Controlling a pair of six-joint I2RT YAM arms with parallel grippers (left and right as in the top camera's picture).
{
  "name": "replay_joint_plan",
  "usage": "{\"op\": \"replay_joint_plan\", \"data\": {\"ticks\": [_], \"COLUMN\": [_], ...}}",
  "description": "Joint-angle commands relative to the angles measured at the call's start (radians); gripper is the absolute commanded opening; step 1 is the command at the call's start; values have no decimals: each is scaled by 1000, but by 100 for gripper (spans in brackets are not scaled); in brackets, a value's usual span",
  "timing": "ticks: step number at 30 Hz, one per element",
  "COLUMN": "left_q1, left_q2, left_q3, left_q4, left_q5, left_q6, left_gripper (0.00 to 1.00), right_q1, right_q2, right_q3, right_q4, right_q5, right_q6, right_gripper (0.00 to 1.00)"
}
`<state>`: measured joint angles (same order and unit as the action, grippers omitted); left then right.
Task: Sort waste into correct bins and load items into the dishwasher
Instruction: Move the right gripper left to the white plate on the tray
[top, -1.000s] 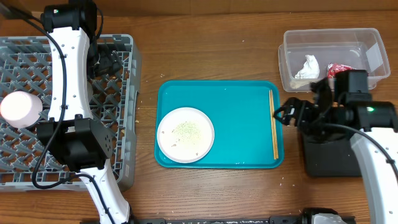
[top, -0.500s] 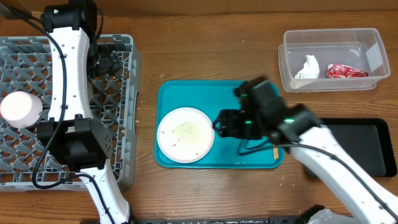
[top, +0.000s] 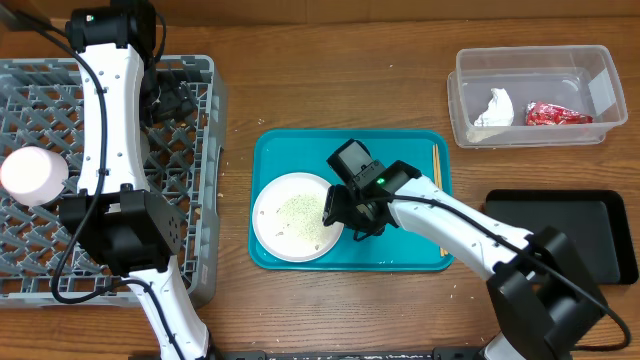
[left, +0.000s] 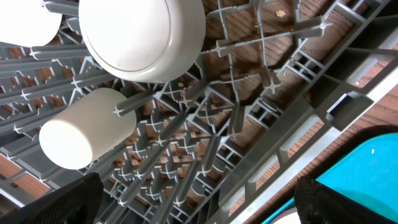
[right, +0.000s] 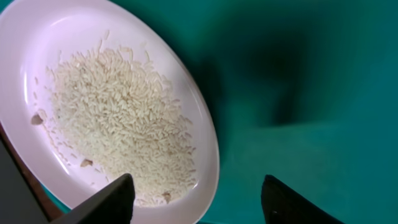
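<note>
Grey lattice fills the left of your table: the dish rack (top: 35, 110) holds a white cup (left: 87, 127) and a white bowl (left: 143, 37), and your left gripper (left: 205, 205) hangs over it, jaws spread wide with nothing between them. At centre lies the teal serving tray (top: 400, 150); to its right, close by, sit the black tray (top: 560, 230) and, behind it, the clear tub (top: 530, 52).

On the teal tray's left half rests the white plate (top: 290, 215). Your right gripper (right: 199, 205) is down at the plate's right edge — one finger over the plate, the other over bare teal, the rim running between them. The jaws stand apart and grip nothing; whether either finger touches the rim you cannot tell from here.

Wooden chopsticks (top: 440, 200) lie along the tray's right side. A crumpled napkin (top: 495, 108) and a red wrapper (top: 555, 114) are in the tub. Rice crumbs (right: 118, 118) are heaped on the plate.

The step in hand looks like taking hold of the plate. Next you will likely need to pinch the rim firmly and lift level — a tilt could spill rice onto the tray — then tip the crumbs into a bin before the plate goes to the rack.
</note>
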<state>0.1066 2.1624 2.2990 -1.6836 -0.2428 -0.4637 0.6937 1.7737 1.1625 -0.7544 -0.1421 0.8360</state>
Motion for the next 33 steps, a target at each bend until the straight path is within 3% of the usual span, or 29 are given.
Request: {"op": "replay_joint_plan", "data": {"ticks": [1,5,7,33], "left_q1": [-2,-2,-2,-2], "left_q2": [8,8,8,8], "left_q3": [7,7,7,7], "left_q4": [-2,-2,-2,-2], "left_q5": [1,1,1,1], "left_q6": [11,11,11,11], "left_gripper": [100,100,100,100], "right_q1": [-3,-3,-3,-3], "right_q2": [14,16,17,23], "right_q3": [-6,-6,-6,-51], "right_q4": [13,-2,-6,89], "right_q5": [30,76,100,112], "right_q6": [30,60,63,86], "right_gripper": [58,41,36,37]}}
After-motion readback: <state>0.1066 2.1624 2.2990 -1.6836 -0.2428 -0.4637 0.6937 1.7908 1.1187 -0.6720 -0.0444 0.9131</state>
